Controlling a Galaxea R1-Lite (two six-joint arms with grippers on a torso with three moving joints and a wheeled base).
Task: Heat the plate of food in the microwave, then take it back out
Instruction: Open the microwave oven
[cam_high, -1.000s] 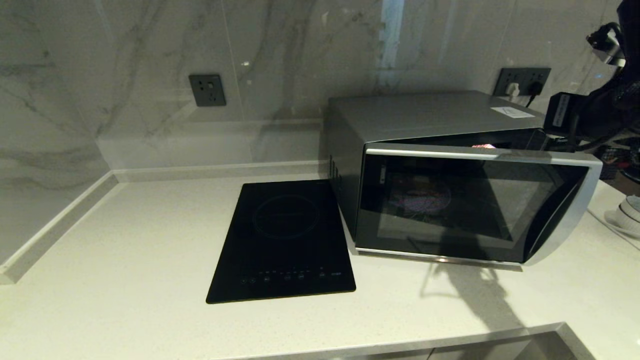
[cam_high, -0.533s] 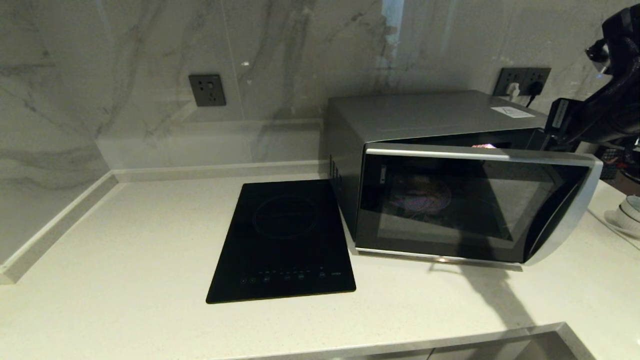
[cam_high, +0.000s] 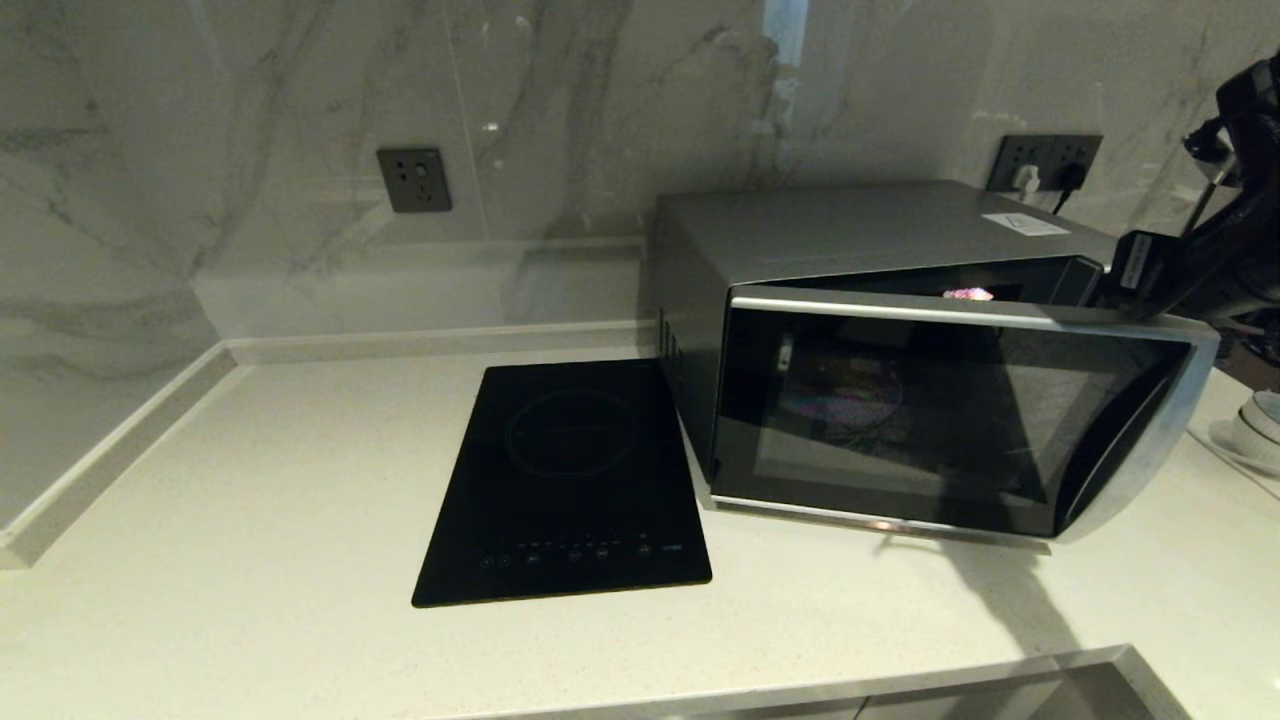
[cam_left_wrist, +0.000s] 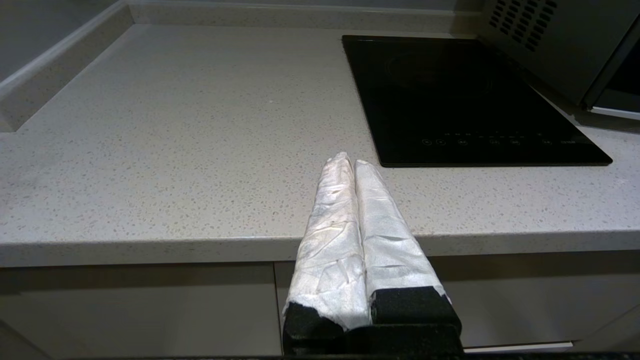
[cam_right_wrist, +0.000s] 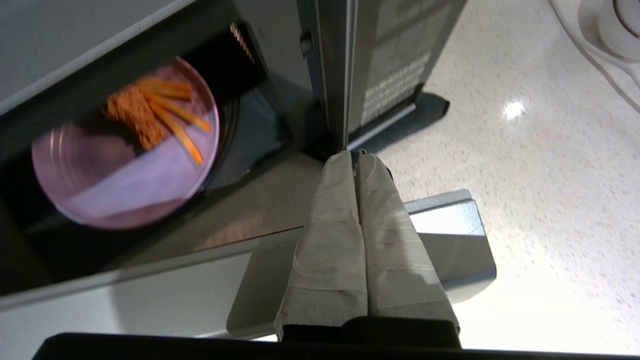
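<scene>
Up by the microwave's (cam_high: 880, 330) top right corner, the right gripper (cam_right_wrist: 356, 157) has its taped fingers pressed together, nothing held, tips right above the edge of the part-open door (cam_high: 950, 420); inside sits the plate of food (cam_right_wrist: 127, 145), lilac with orange fried bits; left gripper (cam_left_wrist: 352, 162) parked off the counter's (cam_left_wrist: 175, 125) front edge, closed and empty too.

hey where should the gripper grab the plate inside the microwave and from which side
Probably the plate's bare rim nearest the doorway, reached through the gap beside the part-open door of the microwave. It lies flat and shallow, food piled at one edge, so only the thin lip offers a pinch. The right gripper, shut, sits there; the door likely needs opening wider.
</scene>
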